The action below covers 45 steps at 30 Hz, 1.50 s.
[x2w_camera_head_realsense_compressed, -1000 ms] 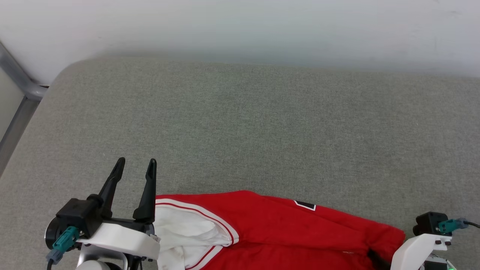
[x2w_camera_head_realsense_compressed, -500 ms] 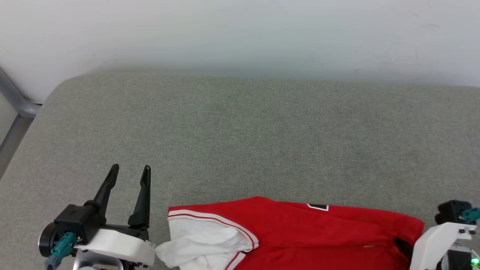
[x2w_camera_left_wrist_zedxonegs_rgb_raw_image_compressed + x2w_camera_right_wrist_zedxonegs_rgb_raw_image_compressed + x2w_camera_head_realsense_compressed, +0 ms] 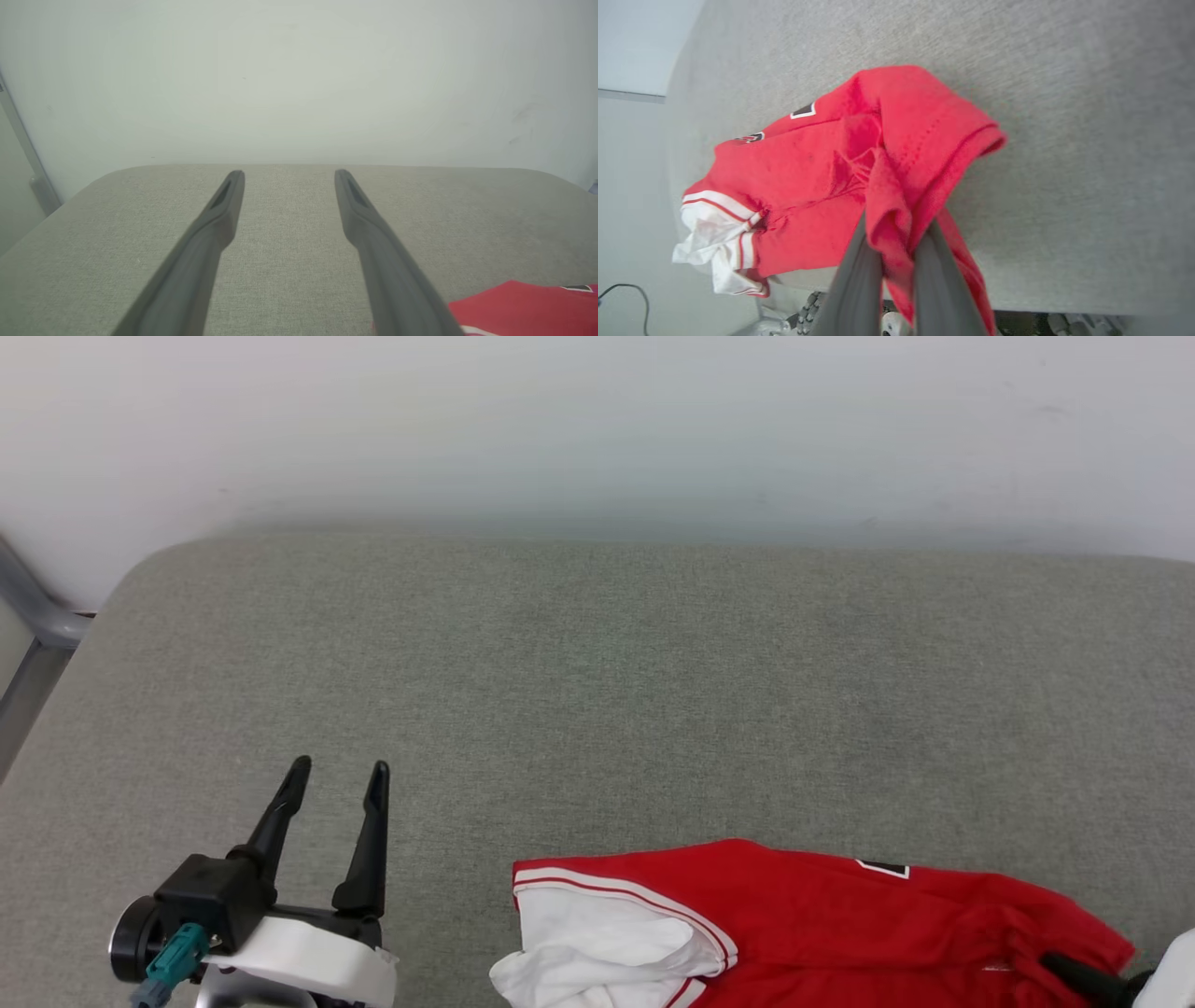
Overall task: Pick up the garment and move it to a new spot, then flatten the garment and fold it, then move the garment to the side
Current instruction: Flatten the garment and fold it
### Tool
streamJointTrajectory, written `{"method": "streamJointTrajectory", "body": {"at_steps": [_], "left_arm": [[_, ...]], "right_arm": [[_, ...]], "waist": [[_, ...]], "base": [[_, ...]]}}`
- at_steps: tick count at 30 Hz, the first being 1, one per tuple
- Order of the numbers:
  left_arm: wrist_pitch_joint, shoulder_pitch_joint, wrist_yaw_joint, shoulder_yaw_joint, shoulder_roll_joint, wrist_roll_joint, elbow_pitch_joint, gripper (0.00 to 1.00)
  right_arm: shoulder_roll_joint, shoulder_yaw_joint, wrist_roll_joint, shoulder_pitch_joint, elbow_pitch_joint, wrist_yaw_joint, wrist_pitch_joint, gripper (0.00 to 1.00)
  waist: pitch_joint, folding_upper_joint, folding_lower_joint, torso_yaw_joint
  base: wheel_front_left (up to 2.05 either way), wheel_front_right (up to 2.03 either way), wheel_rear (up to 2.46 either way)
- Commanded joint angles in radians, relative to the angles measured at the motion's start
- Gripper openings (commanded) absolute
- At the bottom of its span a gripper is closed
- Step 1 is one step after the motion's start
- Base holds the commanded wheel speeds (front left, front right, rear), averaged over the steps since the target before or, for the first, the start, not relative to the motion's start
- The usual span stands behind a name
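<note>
The right gripper, pinched on the bright red white-sleeved jersey T-shirt, is dragging it rightward, away from the empty, wide-open left gripper; relocation is progressing.

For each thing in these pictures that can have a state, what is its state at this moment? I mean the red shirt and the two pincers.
garment: crumpled, not flattened or folded, lying at the near edge of the grey surface, one red bunch pinched.
left pincer: open, empty, apart from the garment.
right pincer: shut on a bunch of the garment's red cloth.
</note>
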<state>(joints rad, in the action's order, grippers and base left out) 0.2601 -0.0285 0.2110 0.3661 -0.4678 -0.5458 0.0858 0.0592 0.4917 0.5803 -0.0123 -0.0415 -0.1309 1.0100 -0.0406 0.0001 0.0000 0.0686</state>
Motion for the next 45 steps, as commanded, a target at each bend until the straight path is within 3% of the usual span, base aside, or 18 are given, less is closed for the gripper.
{"method": "streamJointTrajectory", "body": {"at_steps": [1, 6, 12, 21, 28, 29, 35, 37, 38, 39, 40, 45], "left_arm": [[0.004, 0.0, -0.003, 0.003, -0.003, 0.004, -0.003, 1.0], [0.0, 0.003, -0.001, 0.007, -0.003, -0.001, -0.006, 1.0], [-0.007, 0.009, 0.004, 0.008, -0.011, -0.001, 0.001, 1.0], [-0.024, -0.023, -0.007, 0.018, -0.015, -0.008, 0.011, 1.0], [-0.018, -0.051, -0.019, 0.02, -0.01, -0.009, 0.008, 1.0], [-0.015, -0.067, -0.027, 0.02, -0.005, -0.009, 0.002, 1.0], [-0.008, -0.087, -0.043, 0.014, 0.003, -0.008, -0.013, 1.0], [-0.004, -0.093, -0.047, 0.012, 0.008, -0.006, -0.021, 1.0], [-0.003, -0.095, -0.049, 0.011, 0.01, -0.005, -0.025, 1.0], [-0.002, -0.097, -0.052, 0.01, 0.012, -0.004, -0.03, 1.0], [-0.001, -0.098, -0.053, 0.01, 0.015, -0.004, -0.034, 1.0], [0.0, -0.092, -0.055, 0.007, 0.02, 0.001, -0.049, 1.0]], "right_arm": [[-0.004, 0.022, 0.075, 0.03, 0.0, 0.0, 0.049, 0.0], [-0.009, -0.022, 0.381, 0.033, -0.058, 0.0, 0.124, 0.0], [-0.01, -0.213, 0.635, 0.022, -0.097, 0.0, 0.101, 0.0], [-0.01, -0.505, 0.716, 0.071, -0.128, 0.0, -0.028, 0.0], [-0.009, -0.734, 0.832, 0.184, -0.173, 0.0, -0.183, 0.0], [-0.009, -0.821, 0.85, 0.229, -0.2, 0.0, -0.249, 0.0], [-0.009, -0.923, 0.816, 0.285, -0.279, 0.0, -0.322, 0.0], [-0.009, -0.947, 0.8, 0.298, -0.313, 0.0, -0.345, 0.2], [-0.009, -0.957, 0.795, 0.303, -0.323, 0.0, -0.354, 0.39], [-0.009, -0.968, 0.79, 0.308, -0.332, 0.0, -0.363, 0.96], [-0.009, -0.974, 0.798, 0.311, -0.332, 0.0, -0.374, 1.0], [-0.009, -1.003, 0.805, 0.322, -0.301, 0.0, -0.417, 1.0]], "waist": [[0.002, -0.0001, 0.0, 0.004], [0.007, -0.0001, 0.0, 0.007], [0.006, -0.0001, 0.0, 0.001], [-0.027, -0.0001, 0.0, 0.028], [-0.08, -0.0001, 0.0, 0.056], [-0.104, -0.0001, 0.0, 0.066], [-0.138, -0.0001, 0.0, 0.074], [-0.142, -0.0001, 0.0, 0.074], [-0.142, -0.0001, 0.0, 0.073], [-0.142, -0.0001, 0.0, 0.072], [-0.14, -0.0001, 0.0, 0.07], [-0.114, -0.0001, 0.0, 0.054]], "base": [[0.0, 0.0, 0.0], [0.0, 0.0, 0.0], [0.0, 0.0, 0.0], [0.0, 0.0, 0.0], [0.0, 0.0, 0.0], [0.0, 0.0, 0.0], [0.0, 0.0, 0.0], [0.0, 0.0, 0.0], [0.0, 0.0, 0.0], [0.0, 0.0, 0.0], [0.0, 0.0, 0.0], [0.0, 0.0, 0.0]]}}
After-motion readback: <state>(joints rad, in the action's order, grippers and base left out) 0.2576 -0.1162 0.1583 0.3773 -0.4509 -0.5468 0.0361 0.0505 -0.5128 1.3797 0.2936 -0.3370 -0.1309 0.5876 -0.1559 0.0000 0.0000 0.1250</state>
